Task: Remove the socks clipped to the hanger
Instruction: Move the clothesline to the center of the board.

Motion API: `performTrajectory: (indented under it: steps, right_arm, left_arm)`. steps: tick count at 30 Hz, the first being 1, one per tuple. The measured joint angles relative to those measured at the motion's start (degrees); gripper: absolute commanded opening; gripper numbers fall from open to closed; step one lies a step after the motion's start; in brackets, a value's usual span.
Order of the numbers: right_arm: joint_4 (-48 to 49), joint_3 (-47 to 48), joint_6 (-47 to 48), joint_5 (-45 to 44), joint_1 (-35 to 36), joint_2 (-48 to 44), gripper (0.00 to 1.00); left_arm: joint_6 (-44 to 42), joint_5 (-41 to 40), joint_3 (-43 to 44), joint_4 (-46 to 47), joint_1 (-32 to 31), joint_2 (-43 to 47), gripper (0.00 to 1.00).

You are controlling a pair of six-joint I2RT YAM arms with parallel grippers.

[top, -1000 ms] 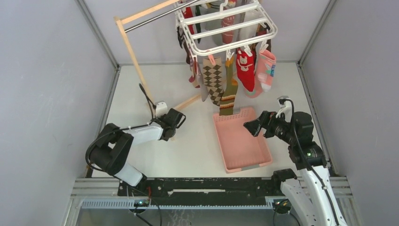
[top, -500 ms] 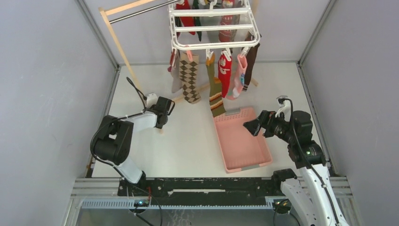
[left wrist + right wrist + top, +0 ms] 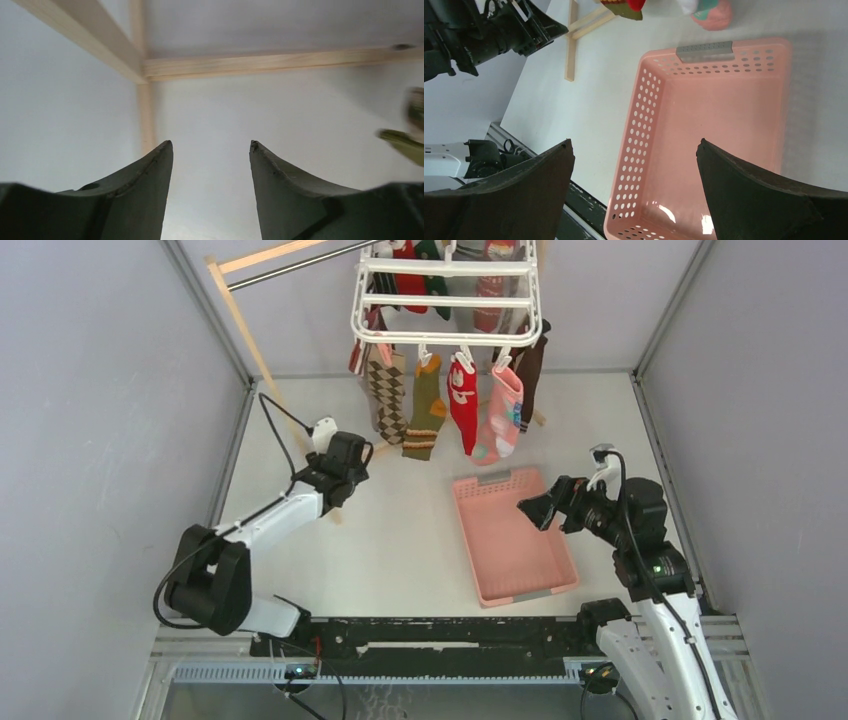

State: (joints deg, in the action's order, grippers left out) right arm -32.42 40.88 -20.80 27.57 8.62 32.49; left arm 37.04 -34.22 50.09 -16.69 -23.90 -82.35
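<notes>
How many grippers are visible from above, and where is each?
2: the left gripper, open, by the wooden rack; the right gripper, open, above the pink basket. None hidden.

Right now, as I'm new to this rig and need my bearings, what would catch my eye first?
The white hanger, high at the back, with a row of colourful socks clipped along its front edge. Below them to the right, an empty pink basket lies on the table, the right gripper open beside it.
</notes>
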Motion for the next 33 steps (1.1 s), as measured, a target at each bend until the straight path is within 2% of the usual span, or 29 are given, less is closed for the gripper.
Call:
performTrajectory:
  steps: [2, 6, 7, 14, 17, 22, 33]
  right_arm:
    - [0.00, 0.00, -0.09, 0.04, 0.00, -0.31, 1.00]
    - [0.00, 0.00, -0.13, 0.22, 0.00, -0.94, 1.00]
    - [0.02, 0.00, -0.15, 0.31, 0.00, -1.20, 1.00]
    - [0.02, 0.00, -0.39, 1.07, 0.00, -2.05, 1.00]
    - [0.02, 0.00, -0.39, 1.38, -0.02, -1.95, 1.00]
    - [0.07, 0.00, -0.35, 1.42, -0.02, -1.05, 1.00]
    - [2.14, 0.00, -0.31, 1.46, -0.28, 3.13, 1.00]
  left_arm:
    - [1.20, 1.77, 0.00, 1.42, -1.16, 1.86, 0.53]
    - [3.34, 3.58, 0.85, 2.45, -1.49, 0.09, 0.17]
    - [3.37, 4.07, 1.84, 2.45, -1.49, -1.73, 0.14]
    - [4.07, 5.27, 8.94, 3.17, -1.42, -15.30, 0.16]
    - [5.11, 7.65, 12.76, 3.50, 1.16, -21.40, 0.17]
    - [5.51, 8.44, 19.50, 0.57, 4.79, -25.42, 0.23]
    - [5.38, 12.98, 37.48, -6.97, 12.20, -36.44, 0.26]
